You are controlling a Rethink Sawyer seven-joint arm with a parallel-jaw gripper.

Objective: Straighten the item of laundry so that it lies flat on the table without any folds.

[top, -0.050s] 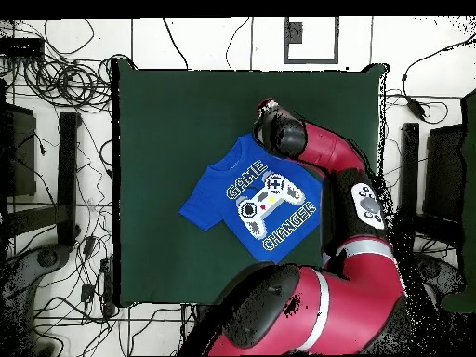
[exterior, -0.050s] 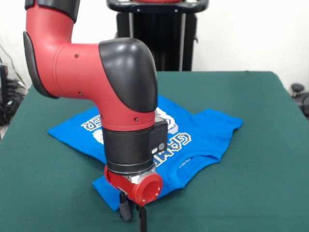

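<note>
Blue short-sleeved T-shirt (exterior, -0.050s: pixel 203 133) with white pixel lettering: lying mostly spread, turned askew, near the middle of the dark green felt-topped table (exterior, -0.050s: pixel 43 193). Red-and-black arm's gripper (exterior, -0.050s: pixel 134 212): hovering at the shirt's near hem corner, fingers cut off by the frame edge; they are parted. Risk: a pinch there dragging the whole shirt, bunching it.
</note>
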